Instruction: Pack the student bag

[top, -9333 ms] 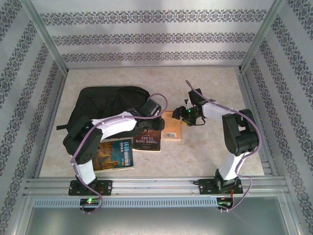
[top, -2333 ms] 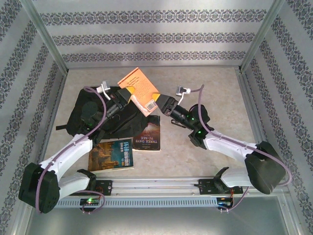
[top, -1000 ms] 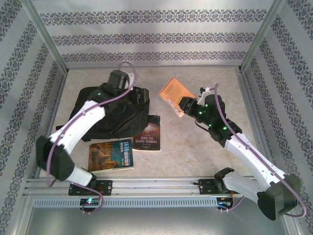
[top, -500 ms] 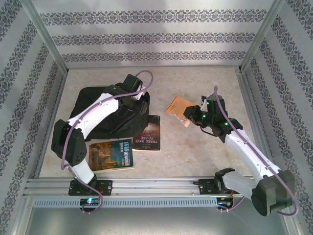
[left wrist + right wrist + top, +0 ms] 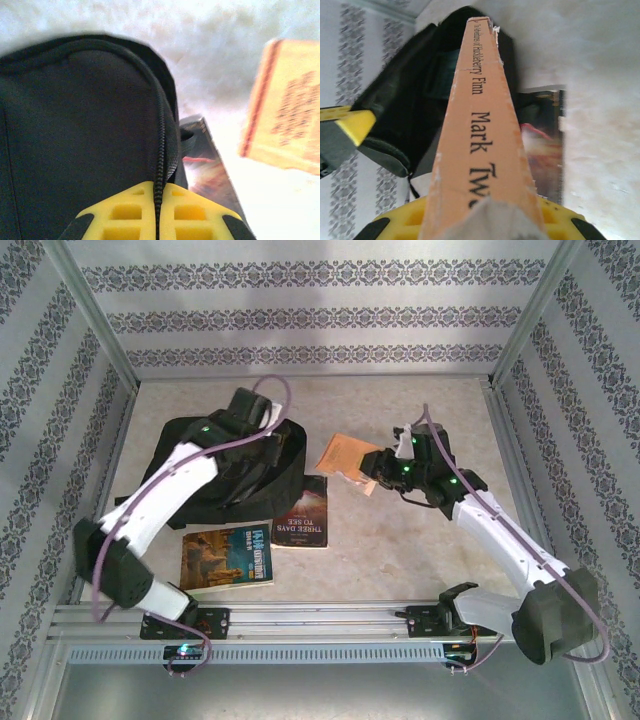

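On the left half of the table [image 5: 420,560], its right edge held up: the student bag [image 5: 200,475], black and soft, far larger than any book. Clamped on its zip edge at the far right corner: the left tool [image 5: 268,437], yellow fingers [image 5: 125,212] pressed together with the zip teeth running between them.

Just right of the bag and held off the table: an orange book [image 5: 340,453], gripped at its right end by the right tool [image 5: 370,468], which is closed on it. Rides spine up in the right wrist view, with Mark Twain's name readable along it.

For the coming move: bag to the left of the right tool, long axis of the book aimed straight at it, near but not touching. Left arm the nearer one, already on the bag; right arm carrying the load.

Flat against the bag's near side: a dark book [image 5: 303,518] and a blue book [image 5: 228,555].

Hard to judge: how wide the mouth gapes. Hidden from above under the left arm; from the right wrist, no more than a dark hollow behind the held edge. Blurred toward the right in the left wrist view.
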